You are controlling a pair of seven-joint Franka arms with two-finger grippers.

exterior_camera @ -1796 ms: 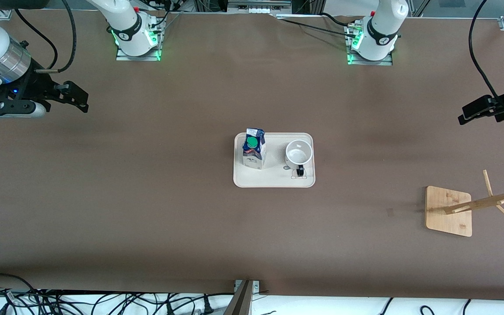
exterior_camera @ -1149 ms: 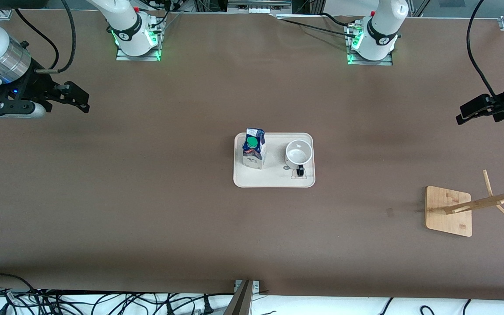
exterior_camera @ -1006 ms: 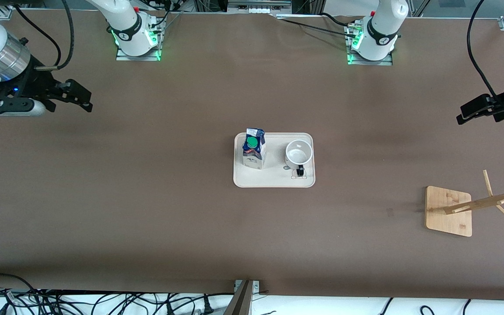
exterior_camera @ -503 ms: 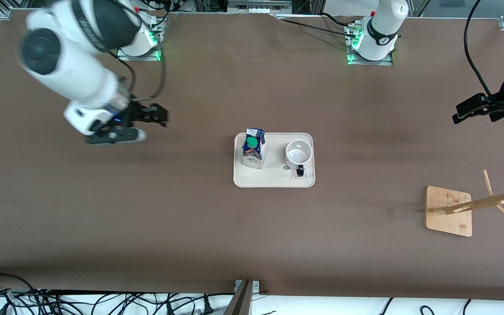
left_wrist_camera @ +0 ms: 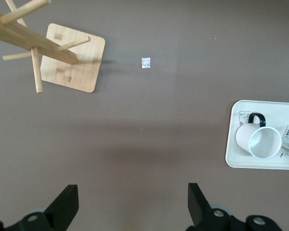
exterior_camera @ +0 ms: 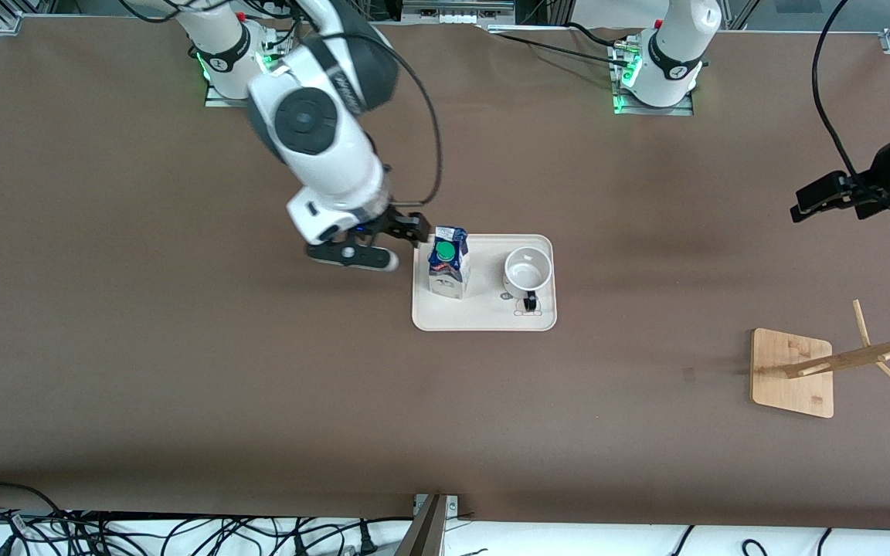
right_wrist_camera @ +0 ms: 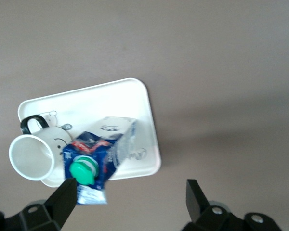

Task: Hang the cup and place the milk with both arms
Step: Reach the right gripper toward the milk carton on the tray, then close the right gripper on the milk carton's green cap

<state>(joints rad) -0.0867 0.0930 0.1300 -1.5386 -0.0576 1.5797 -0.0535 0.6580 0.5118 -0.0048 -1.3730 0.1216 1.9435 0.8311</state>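
Note:
The milk carton (exterior_camera: 447,262), dark blue top and green cap, stands on a cream tray (exterior_camera: 484,318) mid-table. The white cup (exterior_camera: 528,272) stands beside it on the tray, toward the left arm's end, black handle toward the front camera. My right gripper (exterior_camera: 406,229) is open and empty, just beside the carton's top at the tray's edge. In the right wrist view the milk carton (right_wrist_camera: 98,156) and cup (right_wrist_camera: 32,156) sit close to my right gripper (right_wrist_camera: 130,197). My left gripper (exterior_camera: 820,199) is open and empty above bare table at the left arm's end; its wrist view shows the cup (left_wrist_camera: 257,139).
A wooden cup rack with pegs (exterior_camera: 850,357) stands on a square bamboo base (exterior_camera: 793,373) at the left arm's end, nearer the front camera; it also shows in the left wrist view (left_wrist_camera: 38,41). Cables hang along the table's front edge.
My right arm has swung from its end of the table to the tray, bringing its open gripper beside the milk carton. My left gripper has drifted slightly toward the tray.

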